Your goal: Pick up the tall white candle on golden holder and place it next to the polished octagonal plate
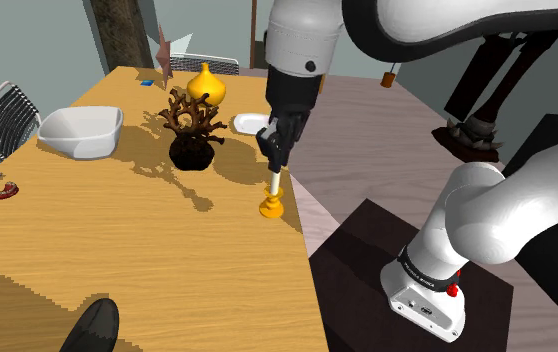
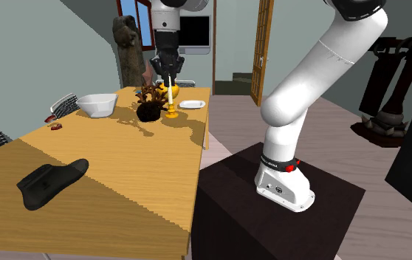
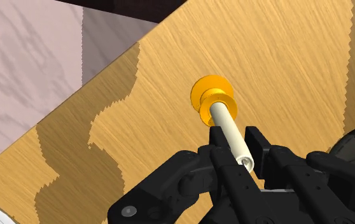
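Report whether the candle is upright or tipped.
Upright: the candle stands vertical over its golden holder in the shoulder view, the gripper clasping its top.

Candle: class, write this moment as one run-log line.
gripper: shut on candle | candle: upright, near table edge | plate: apart from candle
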`<act>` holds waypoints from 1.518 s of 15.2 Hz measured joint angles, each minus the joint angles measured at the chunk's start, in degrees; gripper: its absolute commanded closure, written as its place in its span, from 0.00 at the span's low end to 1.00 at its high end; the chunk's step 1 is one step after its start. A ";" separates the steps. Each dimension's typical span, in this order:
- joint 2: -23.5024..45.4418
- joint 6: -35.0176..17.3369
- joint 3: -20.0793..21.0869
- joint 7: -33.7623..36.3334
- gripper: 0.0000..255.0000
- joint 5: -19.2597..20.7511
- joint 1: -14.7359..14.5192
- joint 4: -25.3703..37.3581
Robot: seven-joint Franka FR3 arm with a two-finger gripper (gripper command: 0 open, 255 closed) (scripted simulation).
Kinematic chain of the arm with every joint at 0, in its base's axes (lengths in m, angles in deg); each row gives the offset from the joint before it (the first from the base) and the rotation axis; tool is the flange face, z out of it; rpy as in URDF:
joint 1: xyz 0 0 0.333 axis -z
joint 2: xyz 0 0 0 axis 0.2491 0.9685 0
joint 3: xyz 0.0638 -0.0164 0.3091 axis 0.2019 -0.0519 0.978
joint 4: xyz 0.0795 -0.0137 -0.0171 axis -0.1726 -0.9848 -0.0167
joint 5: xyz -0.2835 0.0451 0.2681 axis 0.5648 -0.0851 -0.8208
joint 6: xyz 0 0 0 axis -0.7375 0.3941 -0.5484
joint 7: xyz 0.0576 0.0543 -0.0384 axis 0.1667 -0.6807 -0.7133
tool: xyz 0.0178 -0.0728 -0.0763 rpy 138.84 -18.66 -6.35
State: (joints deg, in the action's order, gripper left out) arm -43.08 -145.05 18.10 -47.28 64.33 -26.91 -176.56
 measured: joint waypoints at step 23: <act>9.63 6.24 -11.20 -13.78 1.00 6.94 6.58 14.52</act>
State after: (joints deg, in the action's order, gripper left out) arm -33.45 -138.81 6.90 -61.05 71.27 -20.33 -162.04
